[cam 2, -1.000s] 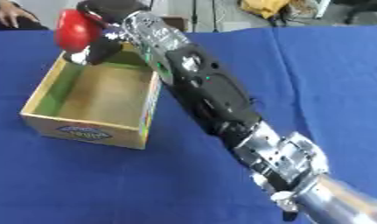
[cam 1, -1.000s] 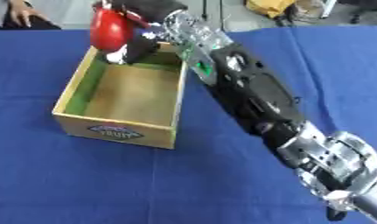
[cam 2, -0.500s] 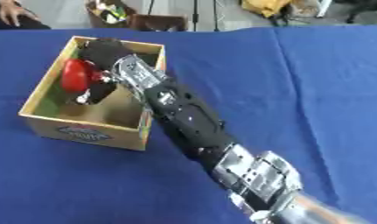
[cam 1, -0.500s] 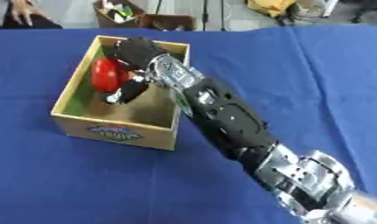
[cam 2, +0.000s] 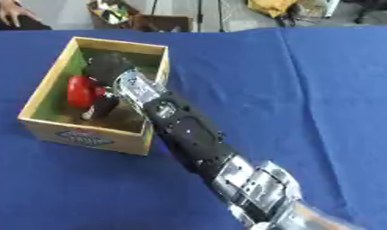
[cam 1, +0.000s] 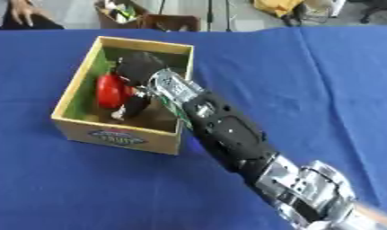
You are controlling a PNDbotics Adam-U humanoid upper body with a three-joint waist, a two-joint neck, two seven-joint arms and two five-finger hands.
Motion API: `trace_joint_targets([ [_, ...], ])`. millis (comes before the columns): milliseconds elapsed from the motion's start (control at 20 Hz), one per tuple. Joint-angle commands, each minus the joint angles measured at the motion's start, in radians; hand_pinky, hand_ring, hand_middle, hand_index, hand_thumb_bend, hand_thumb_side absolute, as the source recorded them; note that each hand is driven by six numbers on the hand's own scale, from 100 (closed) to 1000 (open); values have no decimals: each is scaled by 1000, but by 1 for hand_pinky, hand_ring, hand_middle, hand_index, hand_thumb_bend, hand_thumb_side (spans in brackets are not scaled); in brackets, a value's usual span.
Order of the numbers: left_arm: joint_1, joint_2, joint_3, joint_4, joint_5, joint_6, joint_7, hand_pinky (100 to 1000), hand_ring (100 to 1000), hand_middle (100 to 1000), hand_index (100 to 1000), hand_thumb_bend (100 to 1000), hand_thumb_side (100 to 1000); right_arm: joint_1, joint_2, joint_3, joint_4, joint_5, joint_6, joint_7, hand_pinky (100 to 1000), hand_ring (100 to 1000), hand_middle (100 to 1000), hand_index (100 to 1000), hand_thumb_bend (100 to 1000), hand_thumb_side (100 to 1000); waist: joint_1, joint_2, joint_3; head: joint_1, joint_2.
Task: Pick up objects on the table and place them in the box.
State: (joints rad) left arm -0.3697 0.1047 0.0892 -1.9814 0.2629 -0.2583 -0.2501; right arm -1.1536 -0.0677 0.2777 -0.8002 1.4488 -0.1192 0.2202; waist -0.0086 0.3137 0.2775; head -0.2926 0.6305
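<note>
Reaching into the box (cam 1: 76, 85), right hand (cam 1: 137, 74) curls around the red object (cam 1: 110, 90), low inside. Judgement: release only once it rests on the floor.

Right eye: same grip; lift fingers (cam 2: 100, 108) straight out, clear of the wall.

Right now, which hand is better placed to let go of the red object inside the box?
The right hand. Its arm comes in from the lower right, and the hand is already inside the wooden box, fingers around the red object. The left hand shows in neither view.
</note>
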Motion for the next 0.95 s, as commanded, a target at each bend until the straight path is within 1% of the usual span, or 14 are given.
trace_joint_targets([
  [50, -9, 8, -5, -19, 7, -1, -1, 105, 291, 374, 671, 100, 741, -26, -6, -11, -16, 18, 14, 46, 618, 834, 901, 987, 384, 991, 7, -17, 1, -1, -11],
  [100, -9, 8, -5, -19, 7, -1, -1, 105, 291, 374, 671, 100, 741, -28, -7, -16, -22, 17, 22, 56, 638, 846, 913, 999, 434, 995, 6, -18, 1, 0, -10],
  [150, -9, 8, -5, -19, 7, -1, -2, 105, 291, 374, 671, 100, 741, -32, -10, -22, -29, 13, 34, 63, 684, 867, 933, 1000, 547, 1000, 7, -19, 1, 1, -10],
  [200, -8, 8, -5, -19, 7, 0, -1, 104, 291, 374, 671, 100, 740, -36, -14, -28, -39, 9, 47, 67, 693, 872, 937, 1000, 571, 1000, 7, -20, 1, 2, -10],
  [250, -8, 8, -5, -19, 6, 0, -1, 105, 291, 375, 671, 100, 740, -40, -20, -32, -50, 4, 60, 68, 706, 880, 940, 1000, 631, 1000, 7, -21, 0, 3, -9],
  [400, -6, 10, -4, -19, 5, 1, -1, 105, 291, 375, 671, 100, 739, -55, -41, -42, -85, -24, 87, 71, 703, 872, 934, 1000, 670, 1000, 7, -24, -3, 9, -7],
  [500, -4, 11, -2, -19, 4, 1, 1, 105, 291, 375, 671, 100, 739, -65, -63, -47, -118, -58, 94, 71, 689, 854, 916, 1000, 649, 1000, 7, -27, -6, 16, -5],
  [600, -3, 12, -1, -19, 2, 1, 2, 104, 291, 375, 671, 100, 738, -70, -92, -53, -172, -118, 96, 73, 658, 823, 900, 1000, 593, 1000, 8, -29, -11, 26, -3],
  [650, -2, 13, 0, -19, 1, 1, 3, 104, 291, 375, 671, 100, 738, -71, -109, -55, -206, -158, 96, 79, 635, 793, 892, 1000, 574, 1000, 8, -30, -14, 31, -2],
  [800, 1, 15, 5, -19, -3, 1, 8, 104, 291, 374, 671, 100, 738, -67, -176, -69, -339, -303, 101, 106, 611, 758, 867, 1000, 569, 1000, 9, -32, -25, 51, 1],
  [900, 4, 17, 9, -19, -6, 0, 12, 104, 291, 374, 671, 100, 738, -55, -234, -84, -449, -430, 125, 127, 594, 743, 849, 999, 520, 1000, 11, -32, -35, 67, 4],
  [950, 5, 18, 11, -19, -7, 0, 14, 104, 291, 374, 671, 100, 737, -47, -263, -89, -504, -494, 143, 138, 584, 735, 841, 996, 472, 1000, 12, -33, -40, 74, 5],
])
